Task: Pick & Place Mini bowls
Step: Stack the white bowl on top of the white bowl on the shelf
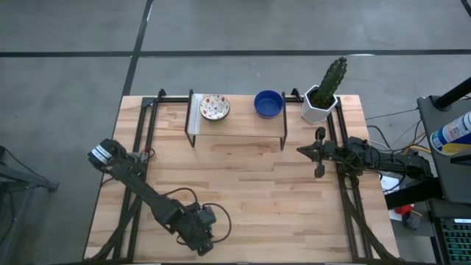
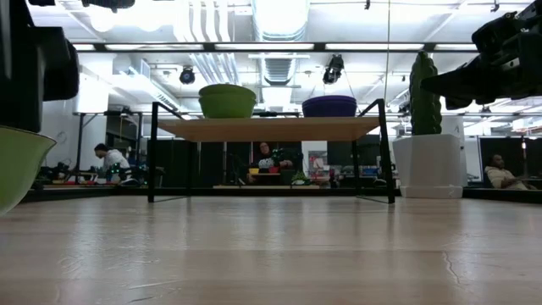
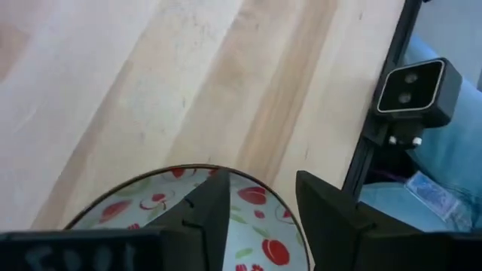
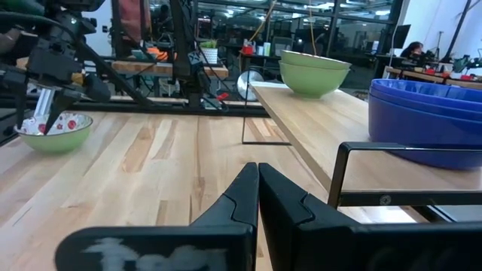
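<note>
One mini bowl (image 3: 151, 203), cream with red and green speckles inside and green outside, sits at my left gripper (image 3: 263, 184) near the table's near-left corner. It also shows in the right wrist view (image 4: 54, 132) and, cut off, at the low view's left edge (image 2: 13, 165). In the high view my left gripper (image 1: 202, 235) hides it. A second patterned bowl (image 1: 214, 107) and stacked blue bowls (image 1: 268, 103) stand on their bases on a raised shelf. My right gripper (image 1: 318, 152) is shut and empty, hovering near the shelf's right end. My left gripper is part open around the patterned bowl's rim (image 3: 280, 202), not yet holding it, with one finger (image 3: 207, 218) inside the bowl and the other (image 3: 331, 218) outside. The fingers come from above, slanting down. The bowl stays upright; whether its base is on the table or lifted, I cannot tell.
The wooden shelf (image 1: 235, 126) on black legs spans the table's far middle. A white hexagonal pot with a cactus (image 1: 321, 101) stands at the far right corner. Black frame rails (image 1: 143, 140) run along both table sides. A camera (image 3: 414, 86) sits at the near edge.
</note>
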`<action>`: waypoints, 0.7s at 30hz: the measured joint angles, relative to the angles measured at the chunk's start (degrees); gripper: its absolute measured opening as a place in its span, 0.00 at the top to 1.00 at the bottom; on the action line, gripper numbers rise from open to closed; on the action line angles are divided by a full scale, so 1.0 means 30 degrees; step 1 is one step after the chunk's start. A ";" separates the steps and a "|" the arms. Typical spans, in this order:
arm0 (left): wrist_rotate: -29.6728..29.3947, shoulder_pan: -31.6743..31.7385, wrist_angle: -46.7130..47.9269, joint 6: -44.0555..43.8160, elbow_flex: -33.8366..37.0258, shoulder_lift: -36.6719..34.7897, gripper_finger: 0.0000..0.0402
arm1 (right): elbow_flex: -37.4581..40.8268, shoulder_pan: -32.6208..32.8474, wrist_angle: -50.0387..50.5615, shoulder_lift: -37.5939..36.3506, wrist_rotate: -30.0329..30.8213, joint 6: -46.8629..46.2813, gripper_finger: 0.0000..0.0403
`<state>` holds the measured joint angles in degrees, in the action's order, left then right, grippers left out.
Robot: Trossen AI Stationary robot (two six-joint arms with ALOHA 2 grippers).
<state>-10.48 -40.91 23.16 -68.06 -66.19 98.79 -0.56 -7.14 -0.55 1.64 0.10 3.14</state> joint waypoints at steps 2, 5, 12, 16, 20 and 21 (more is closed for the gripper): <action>0.0013 0.0000 -0.0008 -0.0006 0.0000 0.0027 0.63 | 0.0000 0.0000 -0.0002 -0.0002 0.0003 -0.0028 0.98; 0.0058 0.0030 0.0023 -0.0029 0.0000 0.0195 0.63 | 0.0000 0.0000 -0.0002 0.0002 -0.0002 0.0000 0.98; 0.1515 0.0138 -0.0021 -0.0350 0.0000 0.0762 0.63 | 0.0000 0.0000 -0.0002 0.0001 -0.0001 -0.0036 0.98; 0.1922 0.0071 0.0220 -0.0399 0.0000 0.0793 0.63 | 0.0000 0.0000 -0.0002 0.0002 0.0000 -0.0036 0.98; 0.2258 0.0058 0.0826 -0.0392 0.0000 0.0785 0.63 | 0.0000 0.0000 -0.0002 0.0002 0.0000 -0.0026 0.98; 0.2324 0.0058 0.1053 -0.0392 0.0000 0.0785 0.63 | 0.0000 0.0000 -0.0002 -0.0001 0.0000 -0.0031 0.98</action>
<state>-3.50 -40.73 26.32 -69.23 -66.19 101.14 -0.56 -7.14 -0.56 1.64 0.10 3.04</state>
